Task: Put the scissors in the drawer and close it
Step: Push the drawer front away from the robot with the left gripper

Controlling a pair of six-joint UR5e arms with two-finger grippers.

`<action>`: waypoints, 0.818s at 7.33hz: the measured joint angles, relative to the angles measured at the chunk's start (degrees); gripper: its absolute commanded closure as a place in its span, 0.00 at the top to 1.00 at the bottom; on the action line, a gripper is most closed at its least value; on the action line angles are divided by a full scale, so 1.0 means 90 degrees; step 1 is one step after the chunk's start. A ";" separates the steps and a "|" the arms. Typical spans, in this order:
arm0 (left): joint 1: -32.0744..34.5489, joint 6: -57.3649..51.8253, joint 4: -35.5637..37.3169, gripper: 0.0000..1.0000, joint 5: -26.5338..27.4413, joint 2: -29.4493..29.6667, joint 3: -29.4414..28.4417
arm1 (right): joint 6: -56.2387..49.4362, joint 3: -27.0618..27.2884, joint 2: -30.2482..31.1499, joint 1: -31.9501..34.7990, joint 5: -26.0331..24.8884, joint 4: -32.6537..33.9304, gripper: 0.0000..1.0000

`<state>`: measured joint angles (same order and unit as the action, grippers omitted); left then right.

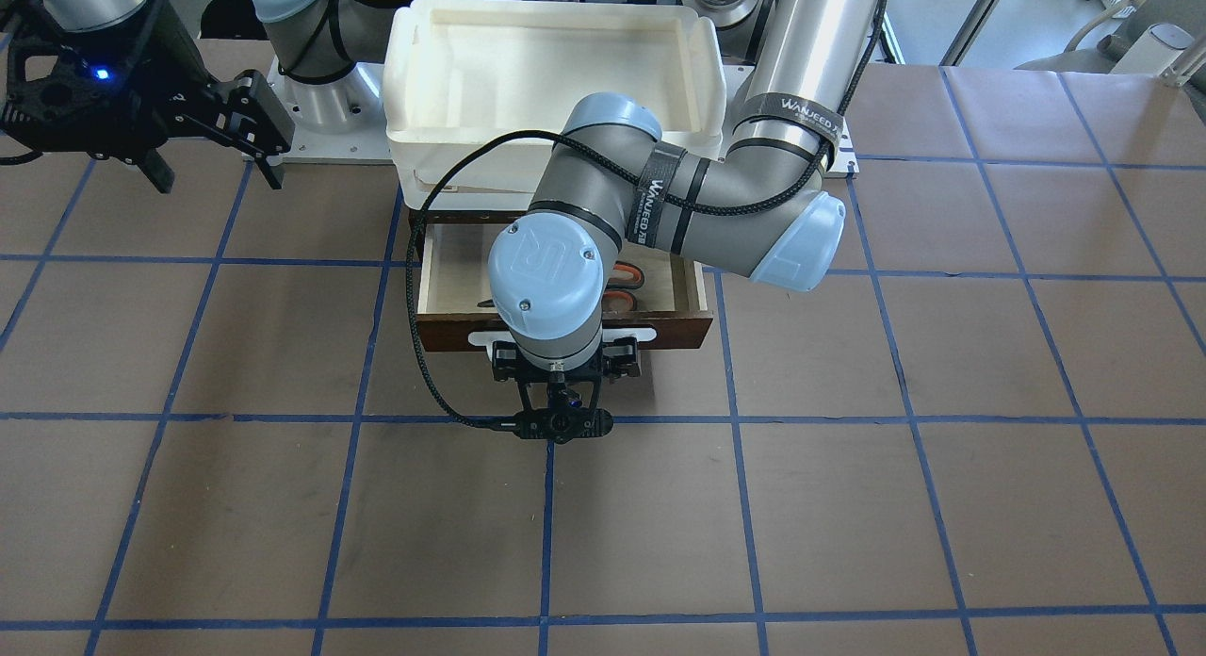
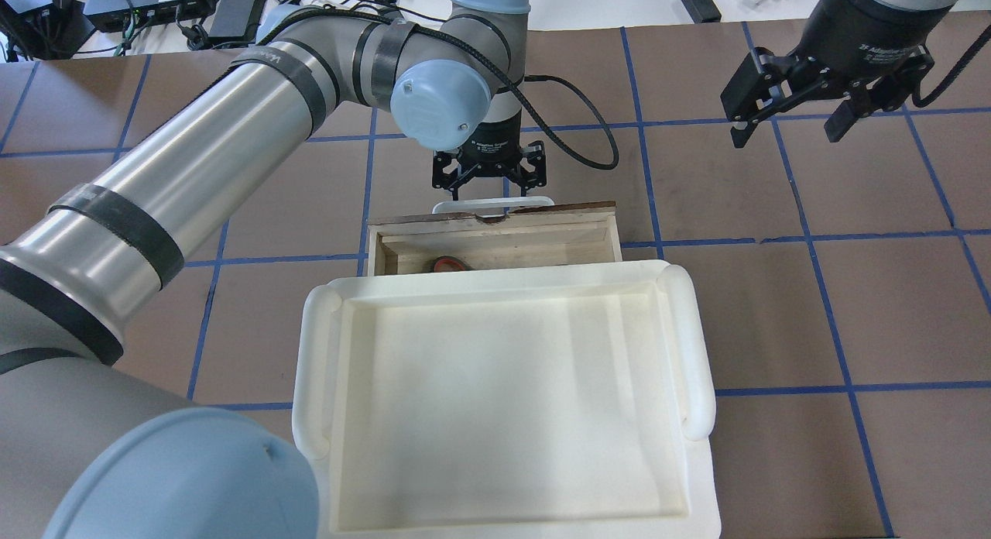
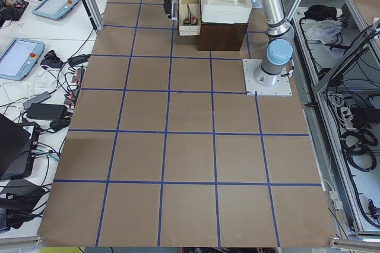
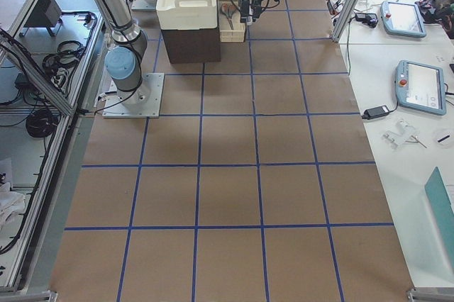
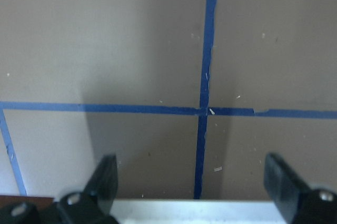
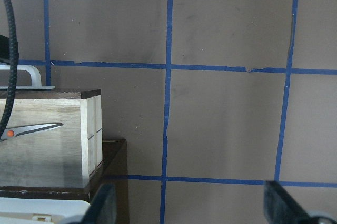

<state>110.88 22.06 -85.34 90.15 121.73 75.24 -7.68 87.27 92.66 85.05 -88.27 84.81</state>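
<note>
The drawer [image 2: 542, 245] stands partly pulled out below the white tray, with a pale wood inside and a dark front panel [image 1: 678, 331]. The scissors [image 1: 624, 290] lie inside it. Their orange-lined handle shows in the overhead view [image 2: 447, 265] and their blades in the right wrist view [image 6: 31, 128]. My left gripper [image 2: 492, 192] is open, pointing down at the drawer's white bar handle [image 2: 464, 207]. Its fingers [image 5: 102, 176] are spread wide just in front of the bar [image 5: 200, 211]. My right gripper [image 2: 790, 128] is open and empty, raised off to the side.
A white plastic tray [image 2: 503, 279] sits on top of the dark cabinet that holds the drawer. Brown paper with blue grid tape [image 1: 735, 505] covers the table. My left arm's black cable [image 1: 411, 288] hangs beside the drawer.
</note>
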 measured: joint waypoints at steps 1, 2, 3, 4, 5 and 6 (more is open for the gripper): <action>0.0009 0.0000 -0.0043 1.00 -0.0006 -0.0104 0.0157 | 0.0040 0.0026 0.0014 0.0053 -0.0015 0.0035 1.00; 0.0050 -0.0001 -0.0144 1.00 -0.0012 -0.0211 0.0285 | 0.0126 0.0044 0.0013 0.0120 -0.0028 0.0095 1.00; 0.0142 -0.0001 -0.0274 1.00 -0.0015 -0.0306 0.0350 | 0.0182 0.0074 0.0019 0.0152 -0.0036 0.0122 1.00; 0.0244 0.0000 -0.0444 1.00 -0.0014 -0.0384 0.0384 | 0.0206 0.0129 0.0035 0.0163 -0.0053 0.0135 1.00; 0.0318 0.0000 -0.0649 1.00 -0.0002 -0.0444 0.0407 | 0.0214 0.0175 0.0055 0.0166 -0.0083 0.0142 1.00; 0.0360 0.0000 -0.0867 1.00 0.0017 -0.0503 0.0445 | 0.0223 0.0199 0.0068 0.0169 -0.0151 0.0145 1.00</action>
<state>114.11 22.06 -93.15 90.31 117.20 79.24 -5.68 89.06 93.27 86.56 -89.63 86.11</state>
